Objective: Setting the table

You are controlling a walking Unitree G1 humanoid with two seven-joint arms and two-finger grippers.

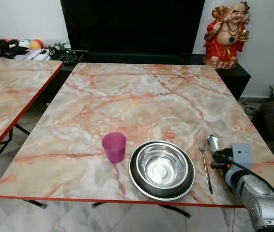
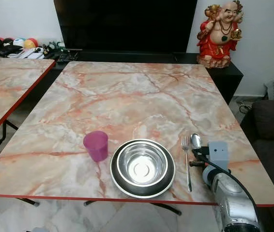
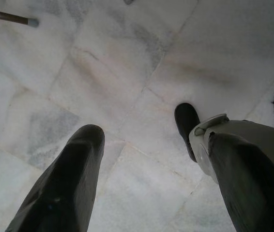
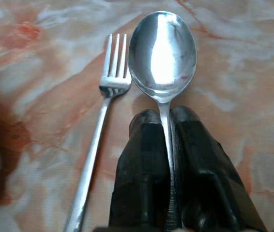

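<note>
Beside the fork (image 4: 98, 135), right gripper (image 4: 167, 145) clamped on spoon (image 4: 162, 53) handle: light, stiff, slippery steel, apparently resting on table (image 1: 127, 92).

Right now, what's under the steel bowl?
A dark round plate sits under the steel bowl, its rim showing all around. The bowl covers the plate's centre, so anything there can't be seen. Beside it lie the fork and the spoon, whose handle the right gripper clamps.

No readable text, label, brand, number or sign on anything in view
</note>
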